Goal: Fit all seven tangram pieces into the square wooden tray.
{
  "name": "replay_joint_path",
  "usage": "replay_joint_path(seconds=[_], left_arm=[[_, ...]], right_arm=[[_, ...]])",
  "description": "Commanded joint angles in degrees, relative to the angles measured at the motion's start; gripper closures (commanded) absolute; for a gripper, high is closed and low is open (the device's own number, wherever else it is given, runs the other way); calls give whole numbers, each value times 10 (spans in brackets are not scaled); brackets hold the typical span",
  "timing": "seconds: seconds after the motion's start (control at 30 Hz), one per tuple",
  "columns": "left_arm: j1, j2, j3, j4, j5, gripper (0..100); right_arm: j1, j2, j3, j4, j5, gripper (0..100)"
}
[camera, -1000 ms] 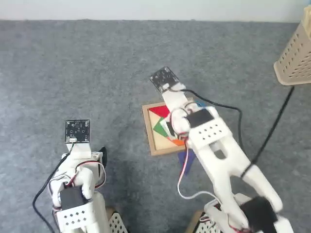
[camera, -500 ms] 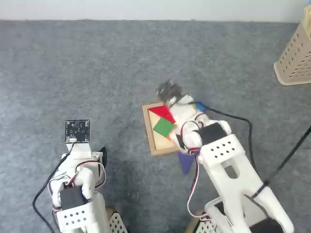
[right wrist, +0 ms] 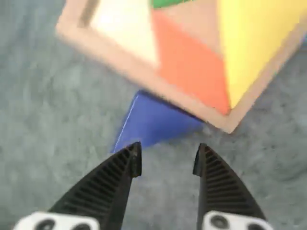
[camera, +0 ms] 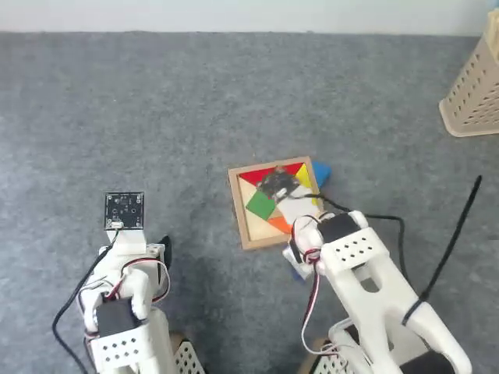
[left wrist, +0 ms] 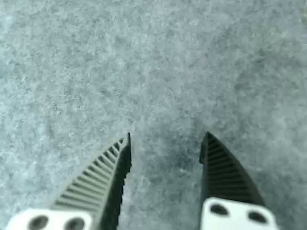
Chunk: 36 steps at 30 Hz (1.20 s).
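Right gripper [right wrist: 167,153]: jaws stood apart, empty, above the blue triangular tangram piece [right wrist: 153,122], which lay on the grey carpet [right wrist: 43,120] against the square wooden tray [right wrist: 115,56]. Risk: closing could nudge the tray, unseating fitted pieces.

A grey, carpet-like covering spreads evenly lit across the bench [camera: 117,101]. A pale wall [camera: 234,15] runs along its far edge, and a beige perforated basket [camera: 475,86] stands at one far corner.

The tray [right wrist: 139,82] is pale bare wood, the blue piece [right wrist: 151,122] smooth and matt, the table cover [left wrist: 144,57] rough grey cloth.
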Motion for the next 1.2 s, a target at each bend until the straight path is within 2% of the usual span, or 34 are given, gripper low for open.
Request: replay_joint_path(seconds=[0.0, 0.17, 0.3, 0.37, 0.6, 0.73, 0.87, 1.03, 1.17], left_arm=[[-3, -9, -2, 2, 5, 775], [-3, -9, -2, 2, 5, 775], [-3, -9, -2, 2, 5, 775], [-3, -9, -2, 2, 5, 775], [-3, -9, -2, 2, 5, 775], [-3, -9, -2, 2, 5, 775], [-3, -9, -2, 2, 5, 775], [-3, -9, -2, 2, 5, 775], [-3, -9, -2, 2, 5, 775]], right_arm=[[6, -25, -4, -25, -130, 807], [0, -8, -4, -36, -148, 807], [-69, 49, -7, -64, -155, 806], [-98, 74, -7, -82, -183, 806], [-90, 126, -7, -113, -247, 806], [-50, 134, -7, -125, -251, 806], [24, 147, -7, -109, -244, 806], [128, 156, -7, -106, -160, 806], [167, 154, -7, -103, -131, 806]])
